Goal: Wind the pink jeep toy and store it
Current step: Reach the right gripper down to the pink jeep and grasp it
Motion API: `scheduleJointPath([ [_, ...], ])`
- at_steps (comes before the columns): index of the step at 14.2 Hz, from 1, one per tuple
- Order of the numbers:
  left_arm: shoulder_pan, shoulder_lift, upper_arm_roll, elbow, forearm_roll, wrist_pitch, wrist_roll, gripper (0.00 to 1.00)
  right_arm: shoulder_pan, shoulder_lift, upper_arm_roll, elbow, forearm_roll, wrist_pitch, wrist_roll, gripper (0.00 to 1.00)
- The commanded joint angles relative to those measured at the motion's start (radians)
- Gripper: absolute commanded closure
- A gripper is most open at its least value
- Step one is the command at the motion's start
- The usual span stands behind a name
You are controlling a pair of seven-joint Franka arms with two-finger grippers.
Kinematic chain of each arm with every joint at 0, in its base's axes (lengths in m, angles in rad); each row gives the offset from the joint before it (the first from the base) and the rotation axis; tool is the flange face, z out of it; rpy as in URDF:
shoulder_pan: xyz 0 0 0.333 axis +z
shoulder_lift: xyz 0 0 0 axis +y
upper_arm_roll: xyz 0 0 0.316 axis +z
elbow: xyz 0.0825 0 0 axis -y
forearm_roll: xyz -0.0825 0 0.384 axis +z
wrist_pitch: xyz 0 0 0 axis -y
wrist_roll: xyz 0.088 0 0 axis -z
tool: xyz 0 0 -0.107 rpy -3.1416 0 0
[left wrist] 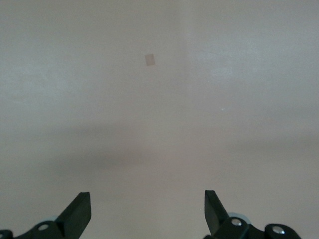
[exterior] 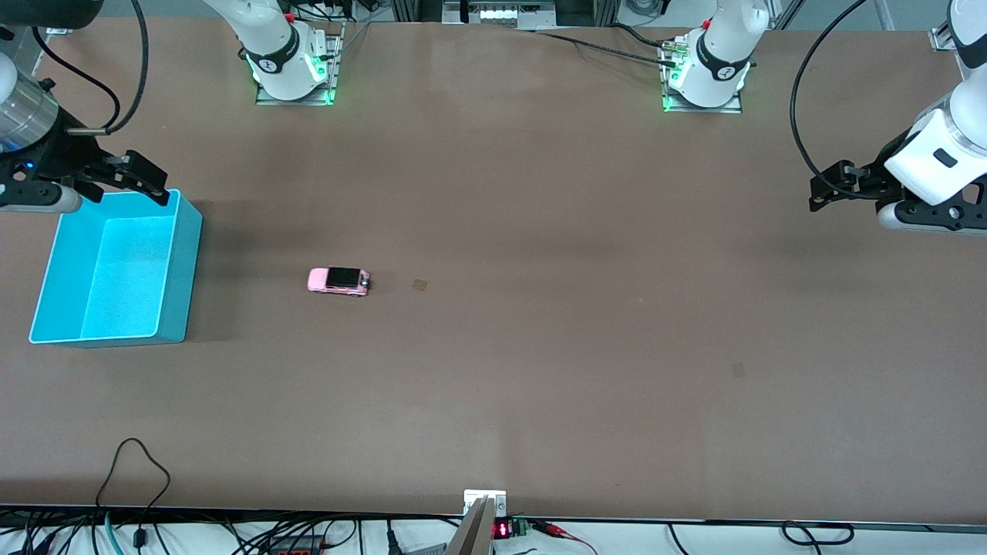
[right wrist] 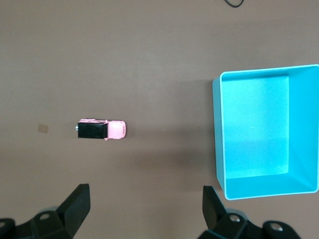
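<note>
The pink jeep toy (exterior: 339, 280) stands on its wheels on the brown table, between the table's middle and the right arm's end. It also shows in the right wrist view (right wrist: 102, 130), black roof up. My right gripper (exterior: 131, 185) hangs open and empty over the farther rim of the teal bin (exterior: 181, 270), apart from the jeep; its jaws (right wrist: 145, 199) stand wide over bare table. My left gripper (exterior: 823, 189) waits open and empty in the air at the left arm's end, with only bare table between its jaws (left wrist: 147, 199).
The teal bin (right wrist: 217, 139) is open-topped and holds nothing, at the right arm's end. A small tape square (exterior: 419, 284) lies beside the jeep toward the table's middle. Cables and a clamp (exterior: 484, 509) sit at the table's near edge.
</note>
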Motion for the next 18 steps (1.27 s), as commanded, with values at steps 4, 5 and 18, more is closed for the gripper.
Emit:
scheduleJointPath([
  [4,-0.006,-0.013,0.004,0.002,-0.012,-0.008,-0.003,0.0,0.004,0.071,0.003,0.002,0.004,-0.042,-0.276,0.0],
  [5,-0.006,-0.013,0.002,0.002,-0.012,-0.008,-0.003,0.0,0.004,0.094,0.005,0.002,0.004,-0.042,-0.36,0.0],
  [18,-0.006,-0.012,0.004,0.002,-0.012,-0.023,-0.003,0.0,0.032,0.221,0.044,-0.255,0.032,0.359,-1.071,0.0],
])
